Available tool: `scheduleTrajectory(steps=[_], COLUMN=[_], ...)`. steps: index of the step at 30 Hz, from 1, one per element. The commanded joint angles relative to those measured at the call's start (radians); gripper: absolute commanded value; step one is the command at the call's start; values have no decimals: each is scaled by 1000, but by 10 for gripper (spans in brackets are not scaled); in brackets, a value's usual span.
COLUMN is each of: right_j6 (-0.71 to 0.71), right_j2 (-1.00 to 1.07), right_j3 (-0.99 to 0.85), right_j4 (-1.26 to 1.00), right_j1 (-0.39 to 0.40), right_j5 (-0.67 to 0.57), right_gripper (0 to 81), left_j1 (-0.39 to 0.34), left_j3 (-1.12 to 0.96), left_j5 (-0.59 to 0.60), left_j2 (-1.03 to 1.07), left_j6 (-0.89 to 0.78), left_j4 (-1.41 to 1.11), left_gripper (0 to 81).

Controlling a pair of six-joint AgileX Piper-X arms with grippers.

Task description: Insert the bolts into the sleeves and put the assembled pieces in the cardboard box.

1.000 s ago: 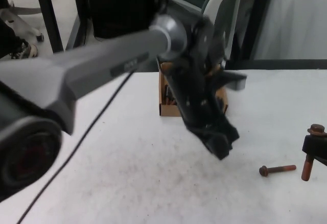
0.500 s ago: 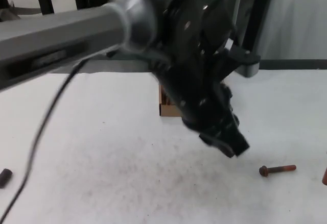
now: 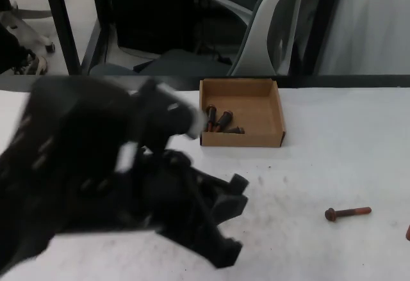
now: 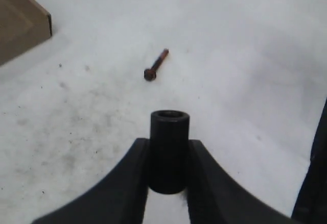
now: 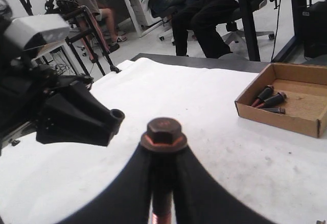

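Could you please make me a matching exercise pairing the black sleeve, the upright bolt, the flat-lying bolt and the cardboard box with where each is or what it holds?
Things
1. black sleeve
2. upright bolt
3. flat-lying bolt
4. cardboard box

Places or states
A. loose on the bench
B. in the left gripper
C. holding assembled pieces
D. in the right gripper

Pairs: 1-B, 2-D, 3-A, 4-C.

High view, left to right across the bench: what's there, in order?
Left pincer gripping a sleeve → cardboard box → loose bolt.
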Motion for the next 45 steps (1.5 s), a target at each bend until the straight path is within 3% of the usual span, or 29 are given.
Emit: scheduleTrajectory(steps=[1,7,10,16,22,31,45], right_j6=[16,6,-15,-17,-16,-15,-15], right_j2=[21,146,252,517,737,919,970], right_j3=[-17,-64,-114,-233,-358,-503,-530], right_j4=[-8,-60,-107,-242,-355,-373,-381], right_j1=[22,118,173,262,320,366,455], right_j5=[-15,51,77,98,98,97,90], right_gripper=[2,2,2,2,2,2,2], left_j1=[1,10,48,218,314,296,287], left_j3=[145,286,302,304,304,304,302], left_j5=[3,-17,-2,190,306,376,464], left_j2=[-113,-154,-146,-90,-18,13,13], left_j6=[-90,-120,-104,-57,17,70,8], left_j4=[-267,-454,-465,-574,-639,-639,-672], left_gripper=[8,8,8,8,8,8,8])
